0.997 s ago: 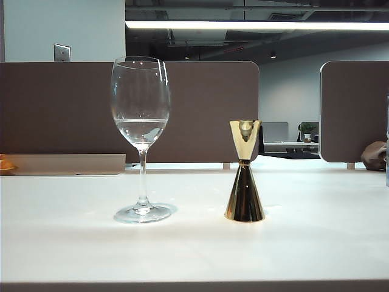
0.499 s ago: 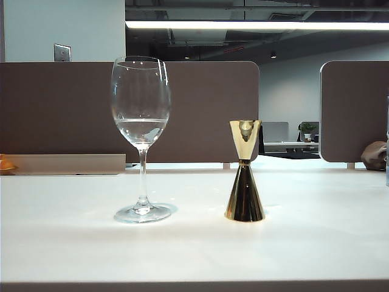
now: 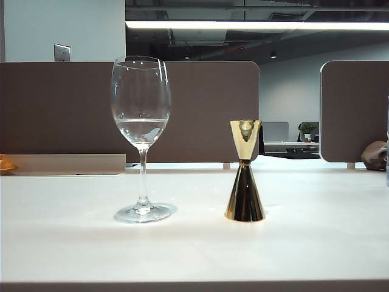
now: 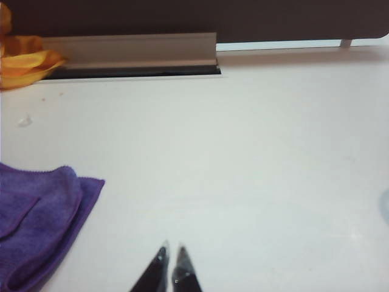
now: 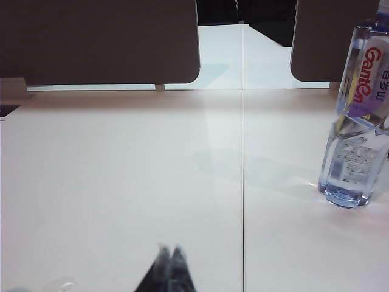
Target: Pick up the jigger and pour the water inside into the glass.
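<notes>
The glass [image 3: 141, 121] stands upright on the white table [image 3: 194, 249], left of centre in the exterior view, with a shallow pool of clear water [image 3: 141, 131] in its bowl. To its right and apart from it, the gold jigger [image 3: 244, 176] stands upright; its inside is hidden from this angle. Neither gripper appears in the exterior view. My left gripper [image 4: 172, 249] shows in the left wrist view over bare table, its tips together and holding nothing. In the right wrist view my right gripper [image 5: 170, 249] is shut and empty over bare table.
A purple cloth [image 4: 36, 225] lies near the left gripper, and an orange object [image 4: 24, 61] sits by a grey rail [image 4: 130, 48]. A water bottle [image 5: 358, 121] stands off to the side of the right gripper. Brown partitions [image 3: 200, 109] back the table.
</notes>
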